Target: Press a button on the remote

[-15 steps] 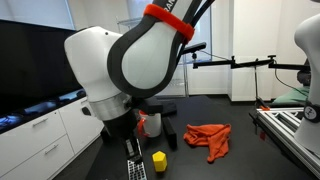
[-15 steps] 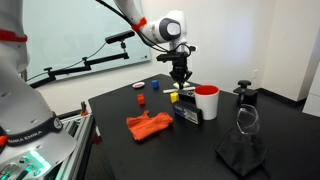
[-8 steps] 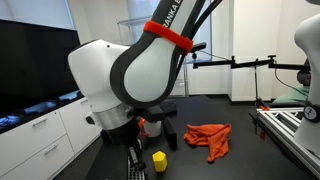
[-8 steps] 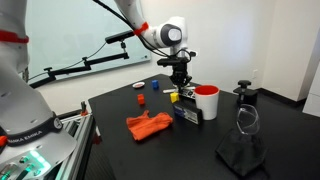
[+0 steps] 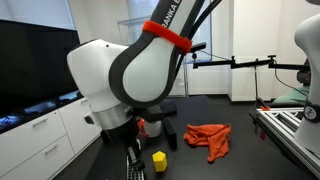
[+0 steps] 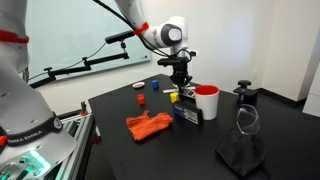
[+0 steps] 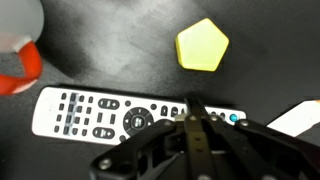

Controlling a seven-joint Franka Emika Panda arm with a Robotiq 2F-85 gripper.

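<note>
The remote (image 7: 120,113) is long and flat with rows of small buttons and lies on the black table. It also shows in both exterior views (image 5: 136,170) (image 6: 186,113). My gripper (image 7: 195,108) is shut, its fingertips pressed together and pointing down at the remote's button face near a small blue button. I cannot tell whether the tips touch it. In both exterior views the gripper (image 5: 131,150) (image 6: 180,88) hangs just above the remote, beside the white mug (image 6: 207,102).
A small yellow block (image 7: 202,45) (image 5: 159,161) lies close beside the remote. The white mug (image 5: 150,125) stands right behind it. An orange cloth (image 6: 148,126) lies mid-table, small red and blue blocks (image 6: 141,98) farther back, and a black stand (image 6: 243,95) and dark bag (image 6: 243,152) to one side.
The arm shifted and the gripper came down slightly toward the remote one second ago. It has held still over the last half second.
</note>
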